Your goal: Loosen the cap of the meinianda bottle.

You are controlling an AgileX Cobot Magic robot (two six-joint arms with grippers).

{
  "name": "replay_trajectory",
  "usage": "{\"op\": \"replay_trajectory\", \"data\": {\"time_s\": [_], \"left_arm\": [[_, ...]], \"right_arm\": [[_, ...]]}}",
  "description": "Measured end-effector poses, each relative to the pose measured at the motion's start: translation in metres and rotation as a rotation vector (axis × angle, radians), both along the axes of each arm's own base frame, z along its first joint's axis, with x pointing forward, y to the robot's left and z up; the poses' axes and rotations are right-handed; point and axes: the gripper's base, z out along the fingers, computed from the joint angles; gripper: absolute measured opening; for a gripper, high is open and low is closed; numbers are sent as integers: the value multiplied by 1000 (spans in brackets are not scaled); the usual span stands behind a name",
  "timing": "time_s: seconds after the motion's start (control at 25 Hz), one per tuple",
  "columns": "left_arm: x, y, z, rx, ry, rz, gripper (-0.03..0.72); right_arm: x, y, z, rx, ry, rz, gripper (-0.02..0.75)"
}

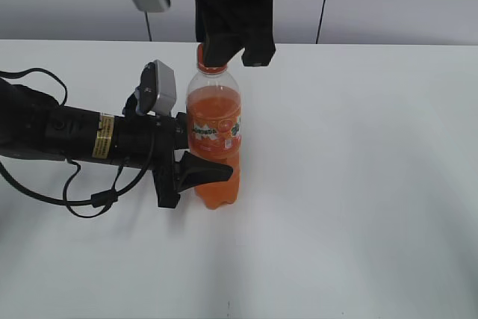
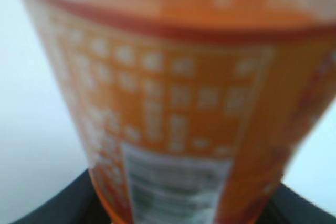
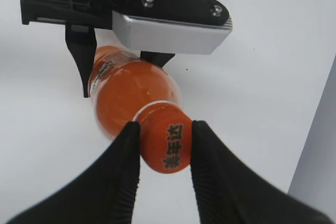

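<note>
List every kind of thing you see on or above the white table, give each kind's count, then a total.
Bottle: 1
Cap: 1
Left end effector and right end effector: 2
Total: 4

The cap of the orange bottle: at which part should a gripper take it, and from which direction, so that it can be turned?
Grip the cap on its round side wall, coming straight down from above, since the bottle stands upright and the left gripper clamps its body. The right gripper already does so, its fingers pressing opposite sides, with the printed top left free.
</note>
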Motion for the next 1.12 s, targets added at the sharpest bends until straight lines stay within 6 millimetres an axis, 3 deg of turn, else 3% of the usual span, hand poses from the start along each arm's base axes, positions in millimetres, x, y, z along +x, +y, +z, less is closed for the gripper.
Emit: {"op": "replay_trajectory", "data": {"time_s": [0.44, 0.72, 0.8, 1.0, 1.12], "left_arm": [[0, 0, 0, 1, 0, 0, 383], [0, 0, 0, 1, -1, -2, 383], [0, 0, 0, 1, -1, -2, 383], [0, 0, 0, 1, -1, -2, 383], [0, 0, 0, 1, -1, -2, 383]], "right_arm": [[-2, -2, 3, 3, -4, 3, 240], [-18, -10, 36, 129, 21, -77, 240], [-22, -11, 42, 180, 63, -166, 240], [-22, -12, 43, 319, 258, -683, 252], [-21, -13, 43, 367, 326, -873, 352]]}}
